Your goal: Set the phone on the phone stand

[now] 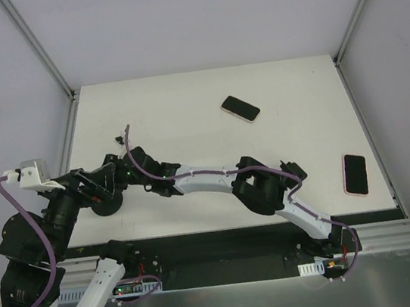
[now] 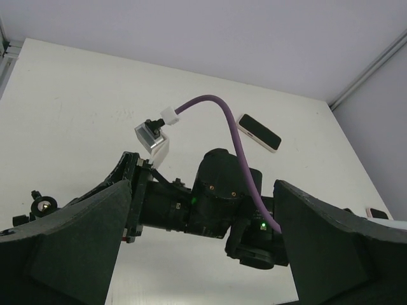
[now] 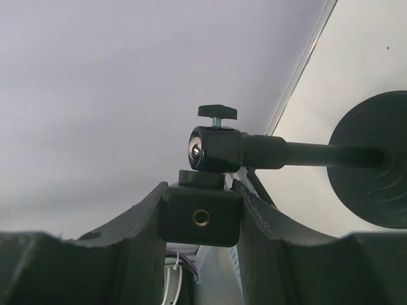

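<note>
The phone stand is black, with a round base (image 3: 375, 159), a rod, a ball head (image 3: 213, 147) and a square mount block (image 3: 200, 216). My right gripper (image 3: 200, 190) is shut on that block, one finger against each side. From above, the right arm reaches across to the left, where the stand's base (image 1: 106, 206) shows. My left gripper (image 2: 202, 184) is open, its fingers either side of the right wrist without touching it. Two dark phones lie flat: one mid-table (image 1: 240, 108) (image 2: 259, 132), one at the right edge (image 1: 355, 173).
The right wrist's purple cable (image 2: 219, 111) arches back along the right arm. The stand's ball head (image 2: 41, 204) peeks above my left finger. Metal frame posts (image 1: 37, 47) stand at the table's back corners, and white walls enclose it.
</note>
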Controlling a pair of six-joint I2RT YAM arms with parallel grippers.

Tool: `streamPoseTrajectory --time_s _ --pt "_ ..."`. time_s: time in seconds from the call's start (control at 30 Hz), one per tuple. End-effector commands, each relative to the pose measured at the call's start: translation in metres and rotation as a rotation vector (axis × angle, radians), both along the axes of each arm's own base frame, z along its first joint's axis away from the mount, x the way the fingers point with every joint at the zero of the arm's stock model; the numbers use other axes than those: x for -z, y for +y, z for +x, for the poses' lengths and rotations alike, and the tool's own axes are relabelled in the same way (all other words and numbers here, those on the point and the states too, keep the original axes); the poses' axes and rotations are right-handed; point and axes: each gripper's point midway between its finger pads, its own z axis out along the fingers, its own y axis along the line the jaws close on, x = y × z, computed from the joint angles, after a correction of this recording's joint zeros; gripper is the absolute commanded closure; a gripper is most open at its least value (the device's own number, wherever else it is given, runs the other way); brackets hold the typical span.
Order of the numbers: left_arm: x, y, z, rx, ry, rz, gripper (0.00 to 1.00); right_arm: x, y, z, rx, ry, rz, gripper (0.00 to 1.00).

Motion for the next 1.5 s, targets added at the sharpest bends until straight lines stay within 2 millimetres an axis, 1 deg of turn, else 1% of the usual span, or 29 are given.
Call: streamPoseTrajectory --time_s 0.0,0.03,0.07,0.1,0.13,0.17,0.2,0.23,0.27,0.3,0.33,0.37,0.4,0.47,0.5,0.57,0.6,0.7,0.77,0.83,0.87,0.93,1.07,1.1,1.17,1.2,1.33,1.43,1.47 --pt "0.001 0.0 0.002 -0.002 0.006 0.002 0.08 -0.056 -0.011 -0.001 -0.016 -0.009 0.134 0.86" --pt "0.001 -0.003 0.002 0.01 0.008 -0.003 0.08 -0.044 -0.018 0.001 -0.013 -0.01 0.103 0.91" --pt "0.003 -0.004 0.003 0.016 0.014 -0.005 0.08 -0.048 -0.028 0.01 -0.001 -0.042 0.104 0.99" --pt "0.004 -0.006 0.004 0.02 0.023 -0.007 0.08 -0.073 -0.04 0.013 0.006 -0.08 0.128 0.99" --pt "0.004 -0.007 0.005 0.025 0.025 -0.005 0.08 -0.048 -0.055 0.015 0.015 -0.079 0.064 0.99" --pt "0.006 -0.006 0.006 0.021 0.029 0.0 0.07 -0.049 -0.07 0.029 0.049 -0.116 0.045 0.99" --pt "0.006 -0.004 0.007 0.012 0.026 0.012 0.07 -0.069 -0.09 0.032 0.073 -0.139 0.057 0.99" --pt "0.007 0.0 0.008 -0.01 0.028 0.019 0.05 -0.068 -0.105 0.037 0.097 -0.147 0.043 0.99" --pt "0.008 0.001 0.01 -0.021 0.028 0.026 0.03 -0.036 -0.13 0.048 0.136 -0.134 -0.03 0.99" --pt "0.009 0.003 0.012 -0.029 0.027 0.039 0.03 -0.057 -0.149 0.049 0.156 -0.168 -0.011 0.99" --pt "0.009 0.003 0.014 -0.035 0.027 0.048 0.02 -0.057 -0.164 0.053 0.177 -0.174 -0.023 0.99" --pt "0.009 0.003 0.016 -0.038 0.025 0.05 0.02 -0.024 -0.19 0.059 0.213 -0.149 -0.096 0.99" --pt "0.011 0.002 0.018 -0.033 0.028 0.053 0.02 -0.041 -0.205 0.057 0.228 -0.168 -0.076 0.99" --pt "0.017 -0.005 0.023 -0.009 0.046 0.05 0.02 -0.03 -0.232 0.063 0.263 -0.16 -0.107 0.99" --pt "0.018 -0.009 0.026 0.001 0.053 0.041 0.02 -0.021 -0.249 0.057 0.274 -0.151 -0.127 0.99" --pt "0.025 -0.015 0.03 0.022 0.076 0.026 0.02 -0.016 -0.265 0.059 0.302 -0.143 -0.139 0.99" --pt "0.027 -0.022 0.032 0.046 0.087 0.006 0.01 -0.01 -0.274 0.055 0.306 -0.136 -0.149 0.99" --pt "0.036 -0.038 0.038 0.107 0.132 -0.031 0.01 -0.01 -0.283 0.054 0.314 -0.13 -0.142 0.99" --pt "0.041 -0.046 0.042 0.135 0.153 -0.05 0.01 -0.013 -0.286 0.055 0.309 -0.103 -0.113 0.99" --pt "0.049 -0.062 0.043 0.203 0.203 -0.08 0.01 -0.013 -0.285 0.053 0.296 -0.069 -0.077 0.99" --pt "0.053 -0.067 0.044 0.221 0.225 -0.088 0.01 -0.022 -0.282 0.055 0.285 -0.031 -0.013 0.99" --pt "0.062 -0.077 0.047 0.26 0.277 -0.108 0.02 -0.024 -0.281 0.056 0.272 0.02 0.051 0.99" --pt "0.076 -0.09 0.047 0.311 0.352 -0.142 0.02 -0.015 -0.27 0.055 0.212 0.205 0.178 0.99" --pt "0.079 -0.093 0.048 0.316 0.369 -0.154 0.02 -0.017 -0.268 0.055 0.207 0.268 0.221 0.99" --pt "0.084 -0.097 0.047 0.334 0.391 -0.168 0.02 -0.02 -0.264 0.055 0.186 0.286 0.273 0.99" --pt "0.086 -0.099 0.048 0.337 0.398 -0.181 0.02 -0.007 -0.262 0.056 0.19 0.321 0.263 0.99" --pt "0.094 -0.104 0.047 0.36 0.431 -0.199 0.02 0.005 -0.262 0.056 0.194 0.321 0.246 0.98" --pt "0.096 -0.105 0.046 0.365 0.437 -0.201 0.02 0.001 -0.266 0.056 0.197 0.283 0.234 0.82" --pt "0.098 -0.105 0.046 0.362 0.438 -0.198 0.02 -0.001 -0.268 0.055 0.184 0.251 0.225 0.68"
